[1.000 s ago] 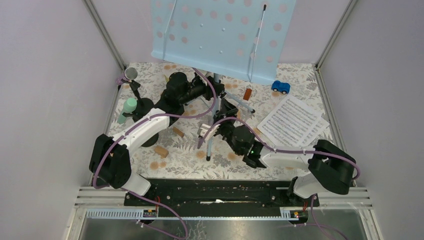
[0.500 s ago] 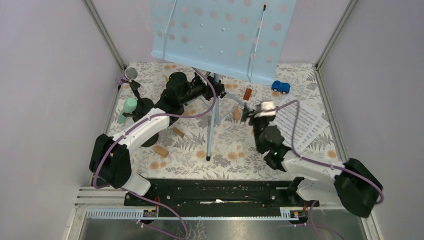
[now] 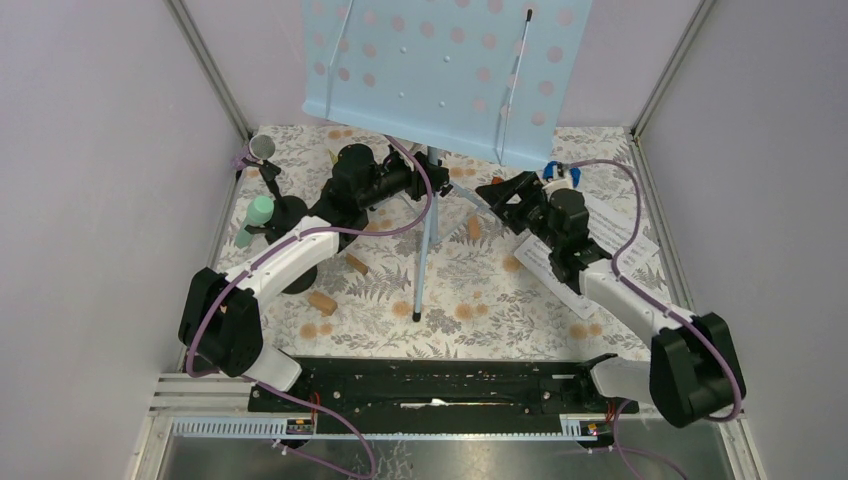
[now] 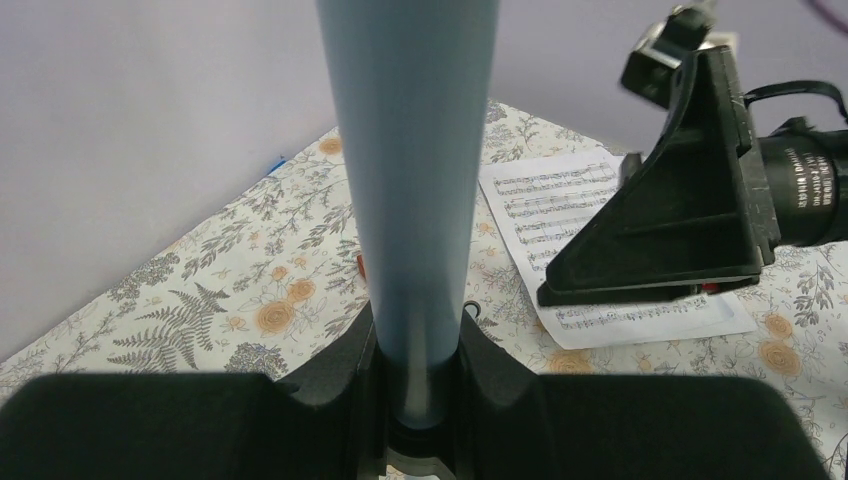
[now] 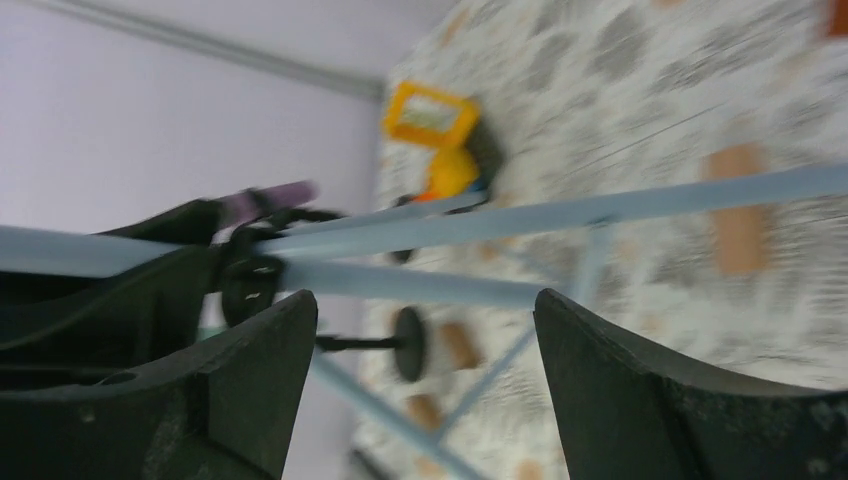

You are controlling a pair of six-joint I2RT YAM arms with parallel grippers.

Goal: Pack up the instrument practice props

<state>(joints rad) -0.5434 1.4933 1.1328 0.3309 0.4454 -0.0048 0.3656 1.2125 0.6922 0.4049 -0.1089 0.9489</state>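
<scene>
My left jaws point(image 4: 420, 360) stay clenched on the pole point(image 4: 415, 180) of the pale blue music rack point(image 3: 445, 75), just above where its tripod legs spread, so the rack stands upright toward the far edge of the counter point(image 3: 470, 300).

The change is on the right. A second ago that arm was over the near leg at the middle of the counter. It has since swung out and away, and the right gripper point(image 3: 497, 190) now sits beside the leg that runs toward the far right corner. Its jaws have spread wider and are released. In the wrist view the pale legs cross the gap beyond the right gripper point(image 5: 425, 330), touching neither side.

I take this as lining up to fold that leg while I brace the pole. The sheet music point(image 4: 570, 195) lies flat near the right edge. The purple microphone point(image 3: 262, 148) and mint-green microphone point(image 3: 258, 212) sit in their holders by the far left corner. Nothing is packed yet.
</scene>
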